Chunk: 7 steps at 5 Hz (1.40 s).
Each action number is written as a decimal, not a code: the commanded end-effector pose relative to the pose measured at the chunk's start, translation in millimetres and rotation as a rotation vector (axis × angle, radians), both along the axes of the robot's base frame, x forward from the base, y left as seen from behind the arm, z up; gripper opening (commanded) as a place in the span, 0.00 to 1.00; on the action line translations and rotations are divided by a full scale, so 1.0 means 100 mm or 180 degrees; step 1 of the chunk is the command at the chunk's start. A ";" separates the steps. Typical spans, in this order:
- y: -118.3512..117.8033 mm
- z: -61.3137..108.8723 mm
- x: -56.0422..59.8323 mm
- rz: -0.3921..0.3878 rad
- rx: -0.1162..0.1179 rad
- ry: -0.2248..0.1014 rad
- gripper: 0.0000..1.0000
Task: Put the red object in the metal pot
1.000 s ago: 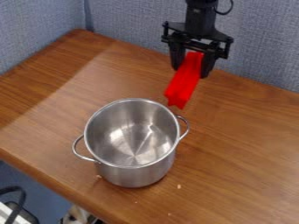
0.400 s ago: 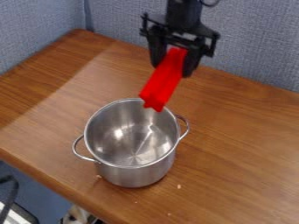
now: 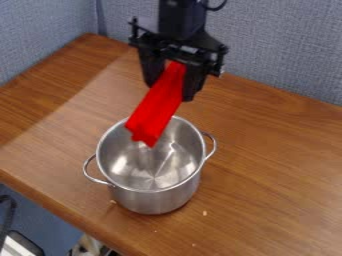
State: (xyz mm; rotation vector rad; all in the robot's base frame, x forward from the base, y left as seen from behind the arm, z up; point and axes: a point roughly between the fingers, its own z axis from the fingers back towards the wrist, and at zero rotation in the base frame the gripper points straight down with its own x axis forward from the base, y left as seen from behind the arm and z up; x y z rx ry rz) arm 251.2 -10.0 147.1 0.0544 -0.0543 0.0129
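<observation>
Spreading widest, wooden table, bare but for the metal pot near its front edge. Above the pot, gripper pointing down, fingers clamped narrow on the upper end of the red object. Hanging tilted, lower end over the pot's rim. Probably stiff, light, smooth plastic; best gripped across the flat faces near one end.

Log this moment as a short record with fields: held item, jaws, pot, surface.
held item: long flat bright red bar, hanging tilted from the gripper, its lower end over the pot's opening
jaws: shut on the bar's upper end
pot: shiny round steel pot with two loop handles, upright, nothing visible inside
surface: brown wooden table
</observation>
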 end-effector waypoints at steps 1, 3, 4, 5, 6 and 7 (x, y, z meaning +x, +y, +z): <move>0.11 -0.02 -0.18 0.0036 0.0010 -0.0111 0.00; 0.18 -0.28 -0.34 0.0056 -0.0017 -0.0193 0.00; 0.16 -0.42 -0.36 0.0014 -0.0008 -0.0192 0.00; 0.14 -0.56 -0.36 0.0007 -0.0004 -0.0198 0.00; 0.13 -0.67 -0.32 0.0030 0.0000 -0.0184 0.00; 0.12 -0.61 -0.30 0.0067 0.0042 -0.0250 1.00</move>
